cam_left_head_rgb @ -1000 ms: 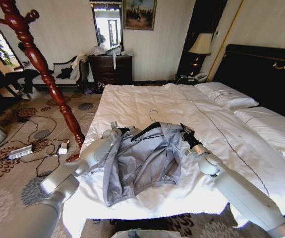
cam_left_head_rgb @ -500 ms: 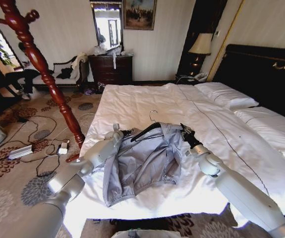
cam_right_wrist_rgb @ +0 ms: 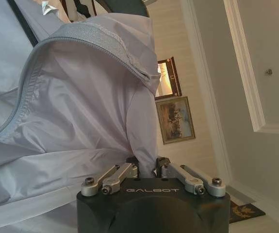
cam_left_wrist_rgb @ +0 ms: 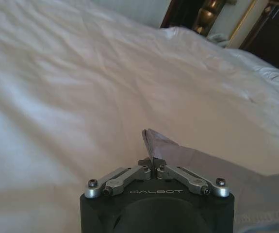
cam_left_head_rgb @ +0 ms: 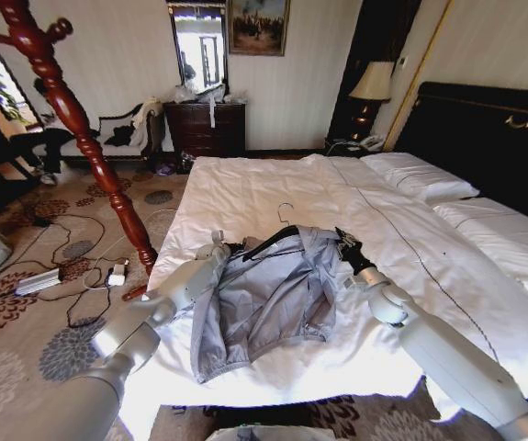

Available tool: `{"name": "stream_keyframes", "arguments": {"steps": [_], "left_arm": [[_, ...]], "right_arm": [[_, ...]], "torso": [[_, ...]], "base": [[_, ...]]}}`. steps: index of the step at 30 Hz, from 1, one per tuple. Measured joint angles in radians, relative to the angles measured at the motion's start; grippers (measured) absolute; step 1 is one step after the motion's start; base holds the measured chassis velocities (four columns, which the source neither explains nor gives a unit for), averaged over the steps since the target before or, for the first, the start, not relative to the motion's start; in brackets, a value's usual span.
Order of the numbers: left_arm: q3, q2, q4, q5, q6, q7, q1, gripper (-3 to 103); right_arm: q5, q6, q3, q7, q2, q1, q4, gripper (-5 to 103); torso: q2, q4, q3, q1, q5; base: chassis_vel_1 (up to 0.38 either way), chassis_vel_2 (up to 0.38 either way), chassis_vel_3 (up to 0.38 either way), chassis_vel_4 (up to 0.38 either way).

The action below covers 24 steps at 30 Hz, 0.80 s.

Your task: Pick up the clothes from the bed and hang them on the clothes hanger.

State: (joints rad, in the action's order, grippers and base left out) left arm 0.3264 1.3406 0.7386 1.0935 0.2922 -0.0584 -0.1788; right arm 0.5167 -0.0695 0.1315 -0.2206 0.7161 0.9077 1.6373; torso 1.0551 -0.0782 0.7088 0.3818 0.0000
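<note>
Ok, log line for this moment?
left gripper: shut on pale grey-lavender jacket | right gripper: shut on jacket | slim black hanger: inside jacket | white-duveted bed

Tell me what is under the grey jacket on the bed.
The jacket lies on the bed's white duvet. The black hanger pokes out at its collar; how far it reaches inside is covered.

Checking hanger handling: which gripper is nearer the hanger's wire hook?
Left, narrowly. The left gripper grips the jacket edge on the clothes hanger's near-left side, closer to the hook. The right gripper holds the jacket's other shoulder, farther off.
</note>
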Motion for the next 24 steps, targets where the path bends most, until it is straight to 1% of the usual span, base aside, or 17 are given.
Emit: {"name": "stream_keyframes", "arguments": {"steps": [1, 3, 4, 5, 6, 7, 8, 9, 11, 14, 15, 17, 18, 20, 22, 23, 24], "left_arm": [[0.0, 0.0, 0.0, 0.0, 0.0, 0.0, 0.0, 0], [0.015, -0.05, 0.061, 0.012, -0.005, 0.001, -0.011, 0], [0.015, -0.05, 0.061, 0.012, -0.005, 0.001, -0.011, 0], [0.022, -0.074, 0.087, 0.015, -0.008, 0.001, -0.016, 0], [0.024, -0.081, 0.096, 0.017, -0.009, 0.001, -0.017, 0], [0.033, -0.115, 0.14, 0.026, -0.012, 0.004, -0.024, 0], [0.04, -0.144, 0.181, 0.034, -0.015, 0.005, -0.028, 0], [0.04, -0.144, 0.181, 0.034, -0.015, 0.005, -0.028, 0], [0.047, -0.175, 0.228, 0.042, -0.018, 0.007, -0.03, 0], [0.068, -0.248, 0.345, 0.064, -0.022, 0.007, -0.029, 0], [0.068, -0.248, 0.345, 0.064, -0.022, 0.007, -0.029, 0], [0.086, -0.285, 0.41, 0.076, -0.023, 0.009, -0.023, 0], [0.099, -0.313, 0.459, 0.088, -0.023, 0.013, -0.017, 0], [0.103, -0.327, 0.482, 0.095, -0.024, 0.016, -0.015, 0], [0.11, -0.361, 0.538, 0.108, -0.024, 0.023, -0.01, 0], [0.116, -0.387, 0.577, 0.115, -0.024, 0.029, -0.002, 0], [0.118, -0.393, 0.587, 0.117, -0.024, 0.031, 0.001, 0]], "right_arm": [[0.0, 0.0, 0.0, 0.0, 0.0, 0.0, 0.0, 15], [-0.004, -0.001, 0.0, 0.0, 0.005, -0.001, -0.006, 15], [-0.004, -0.001, 0.0, 0.0, 0.005, -0.001, -0.006, 15], [-0.005, -0.001, -0.001, 0.0, 0.006, -0.003, -0.01, 15], [-0.005, -0.001, -0.001, 0.0, 0.006, -0.004, -0.011, 15], [-0.008, -0.001, -0.003, 0.0, 0.007, -0.008, -0.016, 15], [-0.015, -0.002, -0.005, 0.0, 0.008, -0.012, -0.017, 15], [-0.015, -0.002, -0.005, 0.0, 0.008, -0.012, -0.017, 15], [-0.026, -0.007, -0.009, 0.001, 0.008, -0.017, -0.018, 15], [-0.053, -0.018, -0.014, 0.004, 0.007, -0.026, -0.019, 15], [-0.053, -0.018, -0.014, 0.004, 0.007, -0.026, -0.019, 15], [-0.078, -0.028, -0.017, 0.005, 0.001, -0.028, -0.018, 15], [-0.103, -0.041, -0.019, 0.005, -0.004, -0.03, -0.012, 15], [-0.114, -0.049, -0.02, 0.005, -0.006, -0.031, -0.008, 15], [-0.135, -0.061, -0.022, 0.006, -0.015, -0.034, 0.003, 15], [-0.156, -0.076, -0.022, 0.007, -0.027, -0.035, 0.019, 15], [-0.165, -0.084, -0.022, 0.006, -0.033, -0.033, 0.026, 15]], "torso": [[0.0, 0.0, 0.0, 0.0, 0.0], [0.0, 0.0003, 0.0, 0.0, -0.0001], [0.0, 0.0003, 0.0, 0.0, -0.0001], [0.0, 0.0004, 0.0, 0.0, -0.0001], [0.0, 0.0004, 0.0, 0.0, -0.0001], [0.0, 0.0008, 0.0, 0.0, -0.0001], [0.0, 0.0007, 0.0, 0.0, -0.0002], [0.0, 0.0007, 0.0, 0.0, -0.0002], [0.0, 0.0002, 0.0, 0.0, -0.0002], [0.0, 0.0003, 0.0, 0.0, -0.0002], [0.0, 0.0003, 0.0, 0.0, -0.0002], [0.0, 0.0006, 0.0, 0.0, -0.0002], [0.0, 0.0001, 0.0, 0.0, -0.0003], [0.0, 0.0, 0.0, 0.0, -0.0002], [0.0, 0.0, 0.0, 0.0, 0.0], [0.0, 0.0007, 0.0, 0.0, -0.0001], [0.0, 0.0009, 0.0, 0.0, -0.0002]], "base": [[0.0, 0.0, 0.0, 0.0], [0.0, 0.0, 0.0, 0.0], [0.0, 0.0, 0.0, 0.0], [0.0, 0.0, 0.0, 0.0], [0.0, 0.0, 0.0, 0.0], [0.0, 0.0, 0.0, 0.0], [0.0, 0.0, 0.0, 0.0], [0.0, 0.0, 0.0, 0.0], [0.0, 0.0, 0.0, 0.0], [0.0, 0.0, 0.0, 0.0], [0.0, 0.0, 0.0, 0.0], [0.0, 0.0, 0.0, 0.0], [0.0, 0.0, 0.0, 0.0], [0.0, 0.0, 0.0, 0.0], [0.0, 0.0, 0.0, 0.0], [0.0, 0.0, 0.0, 0.0], [0.0, 0.0, 0.0, 0.0]]}}
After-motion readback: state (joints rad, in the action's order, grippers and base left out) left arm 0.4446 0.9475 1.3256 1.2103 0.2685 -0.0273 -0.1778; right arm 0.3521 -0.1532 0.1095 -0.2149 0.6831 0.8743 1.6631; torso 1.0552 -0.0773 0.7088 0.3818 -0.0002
